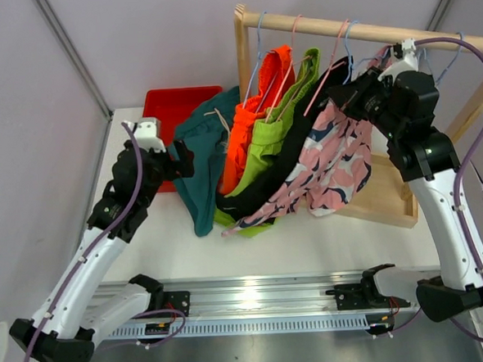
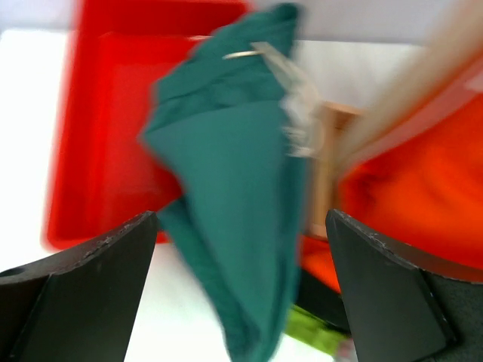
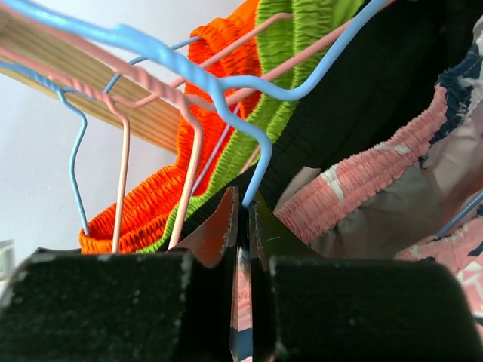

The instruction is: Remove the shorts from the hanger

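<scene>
A wooden rack stands at the back of a white table. Four pairs of shorts hang from its rail on thin wire hangers, crowded together and slanting down to the left. From left to right they are the orange shorts, green shorts, black shorts and pink patterned shorts. The teal pair is already off its hanger. A red tray lies partly under the teal pair.

The right gripper is raised to the rail above the pink pair. Its fingers are pressed together on the wire of the blue hanger, which runs down into the pinch. Which pair that hanger carries cannot be told. The left gripper is well up on the left with its fingers spread wide. It holds nothing and faces the teal shorts, which lie just in front of it.

The step in hand looks like securing a hanger so a pair can be freed. The hanger wires cross and overlap near the pinch, so any lift should probably be slow and straight up to avoid hooking a neighbour. A firm pinch matters, because thin wire can twist. If the left gripper takes the fabric, a thick fold should hold better than the drawstring or an edge.
</scene>
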{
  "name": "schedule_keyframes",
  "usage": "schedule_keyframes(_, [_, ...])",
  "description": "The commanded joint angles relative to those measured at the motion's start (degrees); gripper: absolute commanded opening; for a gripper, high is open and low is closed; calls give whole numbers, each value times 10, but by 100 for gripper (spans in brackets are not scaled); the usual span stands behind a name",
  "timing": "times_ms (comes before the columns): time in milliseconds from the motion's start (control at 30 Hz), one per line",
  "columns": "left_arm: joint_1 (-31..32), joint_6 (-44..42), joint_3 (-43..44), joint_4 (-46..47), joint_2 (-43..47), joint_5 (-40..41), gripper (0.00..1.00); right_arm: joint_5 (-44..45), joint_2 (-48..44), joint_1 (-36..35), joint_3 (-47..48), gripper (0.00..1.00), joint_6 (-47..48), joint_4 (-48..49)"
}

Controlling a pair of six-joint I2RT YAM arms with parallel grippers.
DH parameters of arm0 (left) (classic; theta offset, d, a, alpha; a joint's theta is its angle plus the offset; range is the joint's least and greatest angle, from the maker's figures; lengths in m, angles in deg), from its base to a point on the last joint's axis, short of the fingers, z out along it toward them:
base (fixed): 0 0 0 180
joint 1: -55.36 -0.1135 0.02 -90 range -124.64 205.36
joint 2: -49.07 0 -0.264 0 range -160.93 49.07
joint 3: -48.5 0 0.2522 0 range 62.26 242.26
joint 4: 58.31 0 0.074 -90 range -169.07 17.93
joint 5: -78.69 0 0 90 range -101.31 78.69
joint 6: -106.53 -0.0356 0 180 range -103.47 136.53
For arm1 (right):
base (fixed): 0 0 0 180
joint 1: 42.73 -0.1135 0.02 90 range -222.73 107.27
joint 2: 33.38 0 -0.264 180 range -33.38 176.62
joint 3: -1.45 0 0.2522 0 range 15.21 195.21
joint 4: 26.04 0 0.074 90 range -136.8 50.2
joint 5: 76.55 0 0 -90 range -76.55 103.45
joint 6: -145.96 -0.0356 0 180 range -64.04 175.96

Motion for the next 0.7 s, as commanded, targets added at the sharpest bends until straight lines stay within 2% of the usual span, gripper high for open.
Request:
schedule_keyframes(0, [71, -38, 67, -4, 11, 35, 99, 49, -58, 1, 37, 0, 37, -8])
schedule_keyframes(233, [175, -52, 236, -76, -44, 6, 99, 93, -92, 2, 79, 0, 66, -61])
schedule_keyframes(333, [219, -61, 301, -81, -64, -54, 99, 83, -101, 2, 87, 0, 60, -65])
schedule_keyframes(433, [267, -68, 318, -53, -90, -156, 99, 64, -103, 1, 96, 0, 45, -56])
schedule_keyframes(567, [358, -70, 302, 32, -136, -155, 99, 14, -98, 2, 105, 0, 16, -36])
schedule_keyframes(667, [379, -47, 265, 91, -156, -180, 99, -4, -96, 1, 117, 0, 8, -33])
